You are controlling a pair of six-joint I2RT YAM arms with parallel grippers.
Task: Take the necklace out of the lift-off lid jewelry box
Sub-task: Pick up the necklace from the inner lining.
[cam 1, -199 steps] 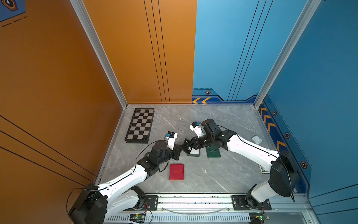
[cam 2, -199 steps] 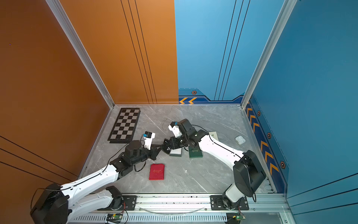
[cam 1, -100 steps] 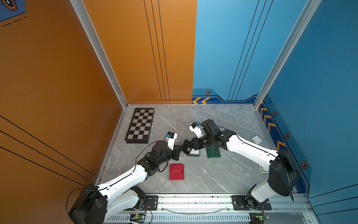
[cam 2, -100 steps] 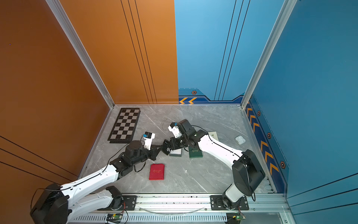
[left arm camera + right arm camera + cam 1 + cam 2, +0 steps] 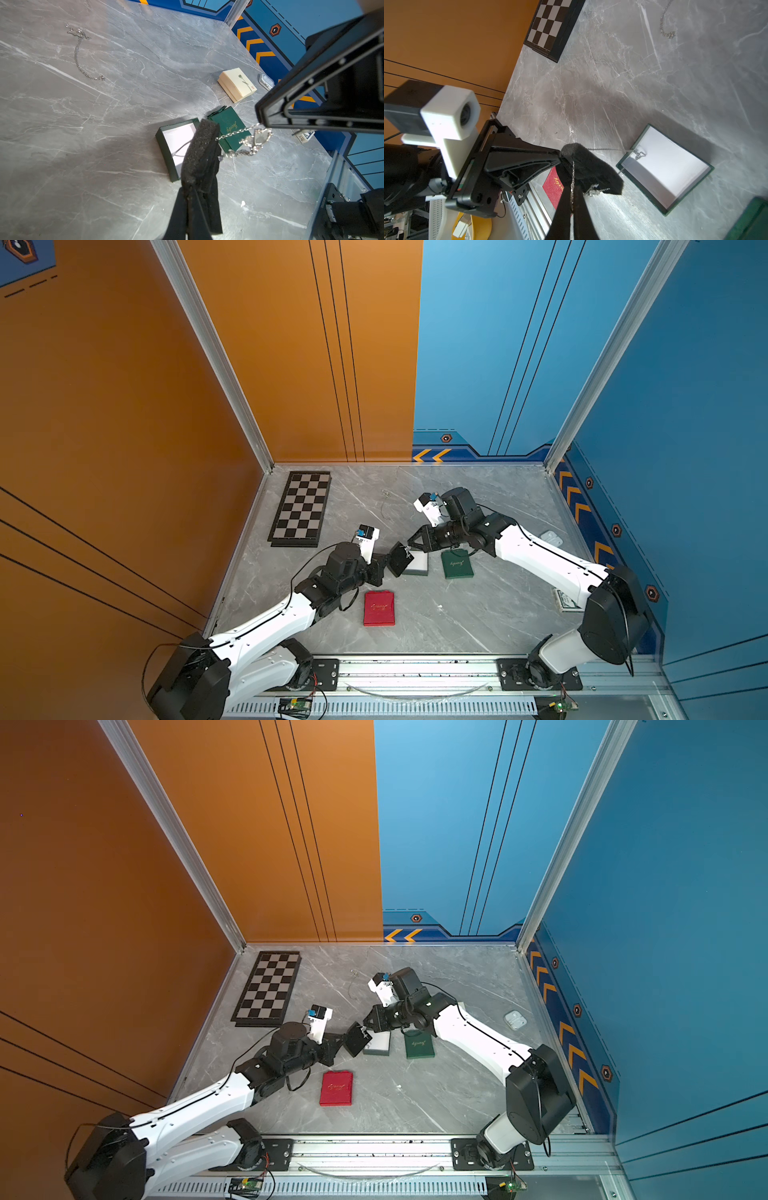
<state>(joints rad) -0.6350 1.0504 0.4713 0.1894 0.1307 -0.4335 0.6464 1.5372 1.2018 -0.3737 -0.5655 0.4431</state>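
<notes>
The open green jewelry box [image 5: 417,572] [image 5: 166,145] stands on the table with its white inside bare. Its green lid [image 5: 456,565] [image 5: 230,126] lies beside it. My left gripper [image 5: 390,562] [image 5: 190,189] is shut on the black foam pad [image 5: 400,559] [image 5: 199,153] and holds it tilted above the box. The silver necklace [image 5: 257,139] [image 5: 572,176] is still threaded on the pad. Its pendant hangs free and one chain end trails into the box. My right gripper [image 5: 411,545] [image 5: 572,187] is shut on the chain at the pad's edge.
A chessboard [image 5: 302,508] lies at the back left. A red box [image 5: 378,608] sits near the front. A loose chain [image 5: 384,502] [image 5: 81,54] lies behind the arms. A cream box [image 5: 236,84], a small white case [image 5: 550,537] and a card pack [image 5: 565,599] sit at the right.
My right gripper's jaws have closed on the necklace chain. My left arm has hardly moved, but my right arm has drawn a little up and away to the right.
</notes>
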